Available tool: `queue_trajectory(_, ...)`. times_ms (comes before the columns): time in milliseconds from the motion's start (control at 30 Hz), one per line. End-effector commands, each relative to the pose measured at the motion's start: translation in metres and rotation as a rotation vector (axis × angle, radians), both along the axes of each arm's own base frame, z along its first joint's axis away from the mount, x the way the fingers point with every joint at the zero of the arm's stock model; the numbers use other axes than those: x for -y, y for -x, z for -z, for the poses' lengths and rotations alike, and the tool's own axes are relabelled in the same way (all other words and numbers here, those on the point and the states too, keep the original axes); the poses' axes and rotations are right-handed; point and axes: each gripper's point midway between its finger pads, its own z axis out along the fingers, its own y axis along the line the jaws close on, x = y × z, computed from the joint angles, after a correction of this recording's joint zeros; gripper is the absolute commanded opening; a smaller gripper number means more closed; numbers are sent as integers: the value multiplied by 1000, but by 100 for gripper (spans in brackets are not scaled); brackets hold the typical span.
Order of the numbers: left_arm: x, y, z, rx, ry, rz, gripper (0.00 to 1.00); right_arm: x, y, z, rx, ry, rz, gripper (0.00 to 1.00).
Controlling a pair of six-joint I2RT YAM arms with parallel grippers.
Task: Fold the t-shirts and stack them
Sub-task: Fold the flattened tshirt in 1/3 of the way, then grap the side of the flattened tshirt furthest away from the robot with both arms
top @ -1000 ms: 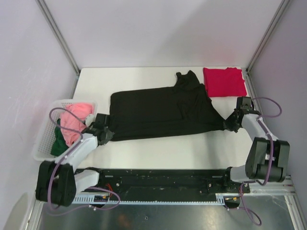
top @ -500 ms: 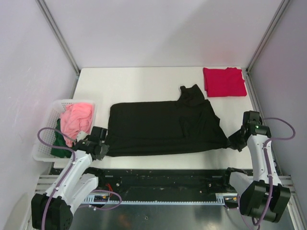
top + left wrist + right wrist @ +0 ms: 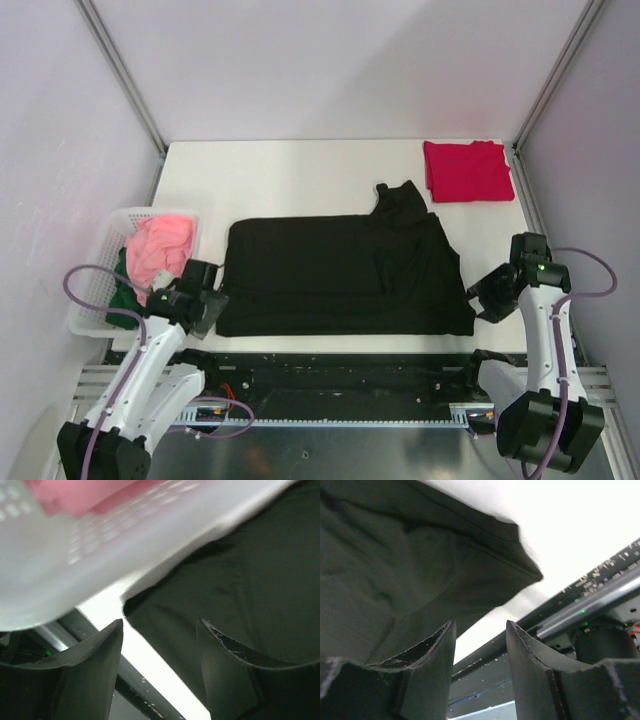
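The black shirt [image 3: 340,275] lies spread flat along the near side of the table [image 3: 280,180], its long edge close to the front rim and one sleeve or collar part poking out at its far right corner. The left claw [image 3: 210,308] sits at the shirt's near left corner and the right claw [image 3: 478,298] at its near right corner. In both wrist views the fingers stand apart with nothing between them, the dark cloth lying just beyond the tips, so neither claw is grasping anything. A red shirt [image 3: 467,170] rests already folded in the far right corner of the table, almost touching the black one. A pink garment [image 3: 160,250] and a green garment [image 3: 122,300] wait in the basket [image 3: 90,290] on the left. The step in hand looks like laying out and smoothing the black shirt between folds; it appears to be a long band not yet folded down to the red one's size. The next move probably calls for each claw to pinch an edge or corner again and carry it across, keeping both sides level so the cloth does not bunch, before the bundle goes onto the red shirt.
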Motion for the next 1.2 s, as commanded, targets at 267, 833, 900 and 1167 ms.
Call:
queue_trajectory(267,41,-172,-113,247,-221,452,62,-40,-144,-53,390,53,-343,52)
queue_trajectory(833,17,-311,-32,14,-290,376,47,-63,-274,-39,490,-14,-461,51)
queue_trajectory(900,13,-309,-23,-6,-287,358,47,-64,-275,-32,476,-23,-473,51)
queue_trajectory(1167,5,-308,15,-68,-219,325,46,-65,-274,-11,428,-37,-498,49)
